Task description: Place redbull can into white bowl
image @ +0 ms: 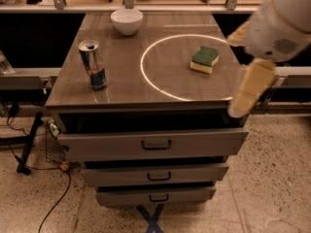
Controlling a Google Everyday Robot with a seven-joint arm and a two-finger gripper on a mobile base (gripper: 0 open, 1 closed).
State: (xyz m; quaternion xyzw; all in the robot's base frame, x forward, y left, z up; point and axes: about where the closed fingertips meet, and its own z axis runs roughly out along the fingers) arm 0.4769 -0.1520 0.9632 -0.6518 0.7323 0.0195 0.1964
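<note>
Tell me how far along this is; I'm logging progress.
Nothing done: the redbull can stands upright on the left of the cabinet top, apart from the white bowl at the back. The claw hangs by the right edge, away from both. Grasping, carrying and placing remain.

A green-topped yellow sponge (204, 59) lies inside a bright ring (141, 66) on the brown cabinet top (121, 67). Below it, three grey drawers (155, 143) with dark handles stand slightly open. A black cable (60, 198) trails over the speckled floor (272, 178), near a blue cross (151, 218). The gripper (248, 91) hangs at the cabinet's front right corner.
</note>
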